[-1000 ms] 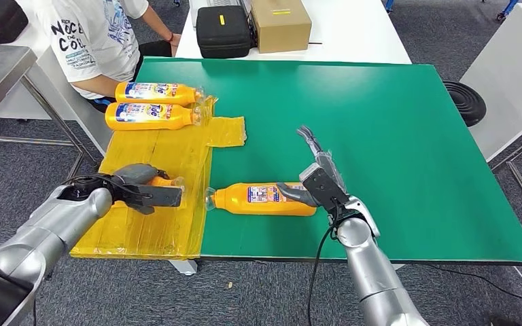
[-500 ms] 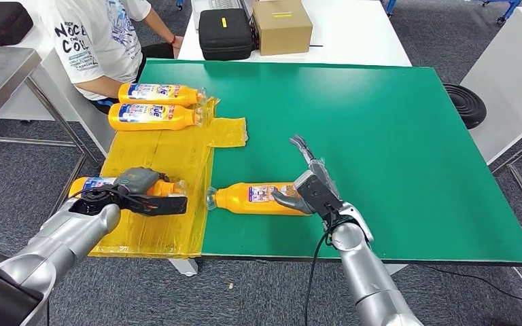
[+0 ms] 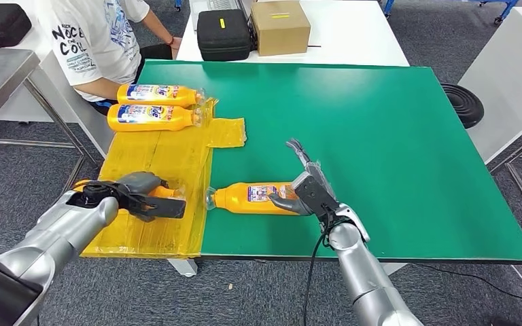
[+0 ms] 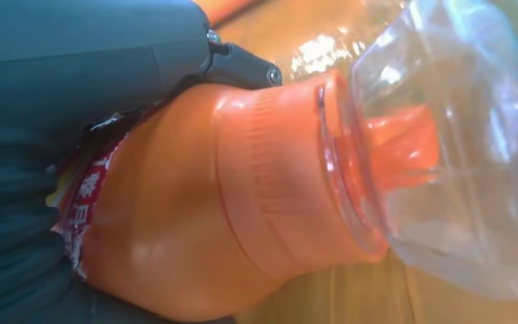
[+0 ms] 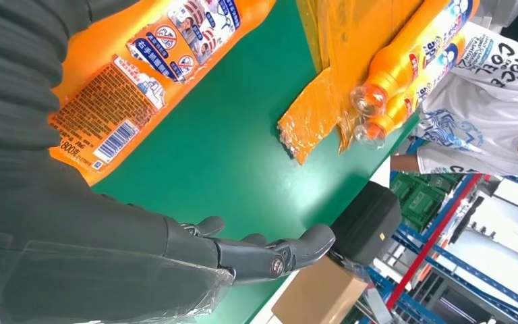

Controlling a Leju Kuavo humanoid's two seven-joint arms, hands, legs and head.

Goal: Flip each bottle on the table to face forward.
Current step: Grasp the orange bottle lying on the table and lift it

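Orange bottles with clear caps lie on their sides. My left hand (image 3: 132, 197) grips one bottle (image 3: 168, 192) over the yellow sheet (image 3: 163, 153) near the front left edge; in the left wrist view its orange neck (image 4: 243, 202) sticks out past the left hand (image 4: 74, 67). A second bottle (image 3: 255, 197) lies on the green table (image 3: 380, 136), cap to the left. My right hand (image 3: 307, 191) hovers above its base end, fingers (image 5: 270, 253) stretched out away from it. Its barcode label (image 5: 108, 101) faces up. Two more bottles (image 3: 156, 94) (image 3: 151, 117) lie side by side at the back left, front labels up.
A person in a white printed shirt (image 3: 95, 41) sits behind the table's back left corner. A black case (image 3: 224, 32) and a cardboard box (image 3: 280, 26) stand on a white table beyond. A white table (image 3: 516, 68) stands to the right.
My right hand has moved a little to the left above the middle bottle's base. My left hand keeps its grip, and the bottle's label that showed behind it is now covered.
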